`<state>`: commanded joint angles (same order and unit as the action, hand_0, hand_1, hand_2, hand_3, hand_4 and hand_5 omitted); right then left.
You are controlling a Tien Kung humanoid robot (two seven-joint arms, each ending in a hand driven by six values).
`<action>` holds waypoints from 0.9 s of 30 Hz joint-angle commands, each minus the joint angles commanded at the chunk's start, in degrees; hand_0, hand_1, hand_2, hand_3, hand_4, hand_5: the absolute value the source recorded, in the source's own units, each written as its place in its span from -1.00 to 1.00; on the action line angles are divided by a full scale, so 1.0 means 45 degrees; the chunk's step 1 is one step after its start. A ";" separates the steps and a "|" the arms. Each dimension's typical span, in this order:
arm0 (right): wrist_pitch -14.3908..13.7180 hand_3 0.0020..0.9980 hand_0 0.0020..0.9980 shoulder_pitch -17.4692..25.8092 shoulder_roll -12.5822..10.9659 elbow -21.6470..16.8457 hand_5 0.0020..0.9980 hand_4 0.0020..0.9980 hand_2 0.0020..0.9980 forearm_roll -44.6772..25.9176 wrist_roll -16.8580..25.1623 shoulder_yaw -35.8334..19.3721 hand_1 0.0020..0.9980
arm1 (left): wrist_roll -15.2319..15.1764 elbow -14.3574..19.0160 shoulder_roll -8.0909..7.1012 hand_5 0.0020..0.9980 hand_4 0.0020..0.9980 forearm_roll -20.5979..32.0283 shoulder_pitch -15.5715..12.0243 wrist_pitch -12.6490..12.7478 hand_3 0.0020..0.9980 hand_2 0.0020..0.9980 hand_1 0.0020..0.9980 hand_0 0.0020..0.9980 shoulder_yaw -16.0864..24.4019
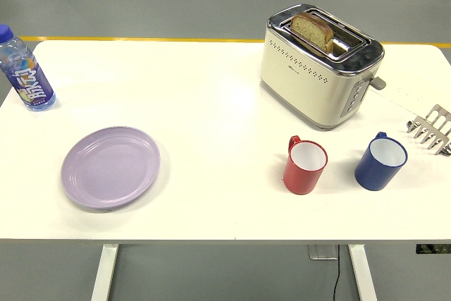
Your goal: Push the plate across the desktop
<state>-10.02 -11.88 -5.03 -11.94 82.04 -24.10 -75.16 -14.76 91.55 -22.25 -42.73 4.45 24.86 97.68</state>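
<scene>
Pushing has not begun, I judge, since the round lilac plastic plate lies untouched at lower left on the white table with neither hand visible, finger state unknowable; next, a hand must reach its rim.

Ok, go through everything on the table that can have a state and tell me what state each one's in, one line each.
Plate: empty, flat on the table, untouched.
Toaster: one bread slice sticking up from a slot.
Red mug: upright, looks empty.
Blue mug: upright, looks empty.
Bottle: upright, cap on.
Metal rack: at the right edge, partly cut off.
Robot hands: not in view.
</scene>
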 joint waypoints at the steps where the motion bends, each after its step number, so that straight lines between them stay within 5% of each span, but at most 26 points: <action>1: 0.0005 0.18 0.37 0.0004 0.0000 -0.0003 -0.64 -0.41 0.43 0.0024 -0.0007 -0.0012 0.30 | 0.0011 -0.0006 -0.0004 1.00 0.17 -0.0023 -0.0001 -0.0015 0.80 0.94 0.85 0.83 -0.0001; 12: 0.0022 0.18 0.37 0.0052 0.0007 -0.0013 -0.64 -0.41 0.43 0.0152 -0.0031 -0.0085 0.30 | 0.0170 -0.0157 -0.0010 1.00 0.17 -0.0219 -0.0076 -0.0175 0.84 0.96 0.88 0.85 -0.0011; 24: 0.0007 0.18 0.37 -0.0001 0.0029 0.0024 -0.64 -0.41 0.43 -0.0153 0.0064 0.0115 0.30 | 0.1313 -0.1338 0.0113 1.00 0.23 -0.1756 -0.0159 -0.1586 0.79 0.89 0.81 0.79 0.0074; 25: 0.0014 0.18 0.37 -0.0009 0.0032 0.0024 -0.64 -0.41 0.43 -0.0146 0.0063 0.0114 0.29 | 0.1342 -0.1441 0.0127 1.00 0.24 -0.1802 -0.0154 -0.1648 0.67 0.79 0.71 0.63 0.0075; 27: 0.0015 0.18 0.37 -0.0013 0.0036 0.0024 -0.64 -0.41 0.43 -0.0188 0.0066 0.0143 0.29 | 0.1304 -0.1776 0.0191 1.00 0.24 -0.1832 -0.0136 -0.1801 0.67 0.79 0.71 0.63 0.0092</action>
<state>-9.95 -11.94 -4.87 -11.84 81.20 -23.81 -74.51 -8.89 83.56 -21.39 -50.97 3.84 16.75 98.10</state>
